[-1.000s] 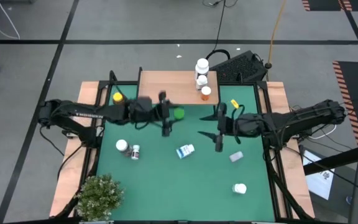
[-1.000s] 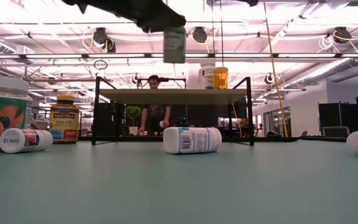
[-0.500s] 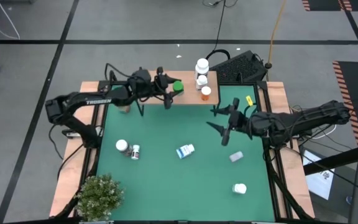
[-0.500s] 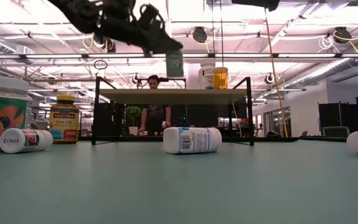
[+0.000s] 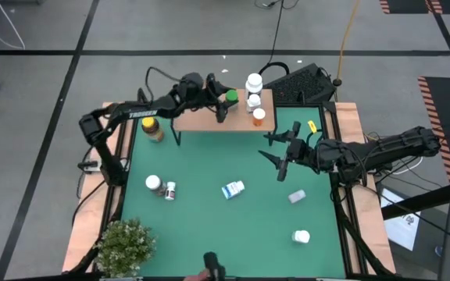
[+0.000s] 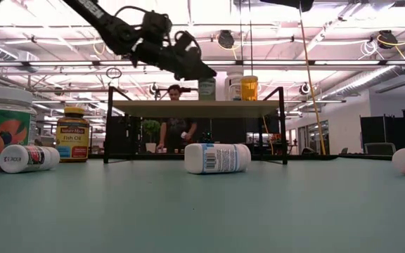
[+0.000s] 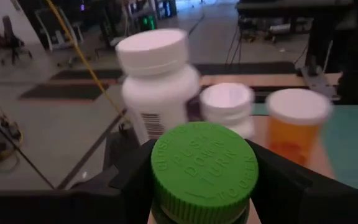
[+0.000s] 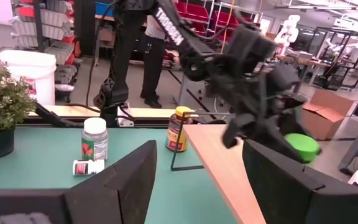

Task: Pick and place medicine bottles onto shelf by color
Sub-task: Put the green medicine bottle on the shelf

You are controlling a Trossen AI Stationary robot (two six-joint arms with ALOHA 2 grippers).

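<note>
Over the green-matted table (image 5: pixel 209 226) stands the light-wood shelf on thin black legs (image 5: pixel 201 117), where the placing step is in hand. Above it, the left end effector (image 5: pixel 223 101) is clamped on the green-capped green plastic bottle (image 5: pixel 230 97), just beside the tall white bottle (image 5: pixel 254 81), a shorter white one (image 7: pixel 227 106) and the orange bottle with a white cap (image 5: pixel 258 116). Next, I judge, it should lower the bottle onto bare board clear of those neighbours, then let go. Right end effector (image 5: pixel 281 156) hovers over the mat, fingers apart and empty; the blue-white bottle lying on its side (image 5: pixel 233 189) looks a likely pick.
</note>
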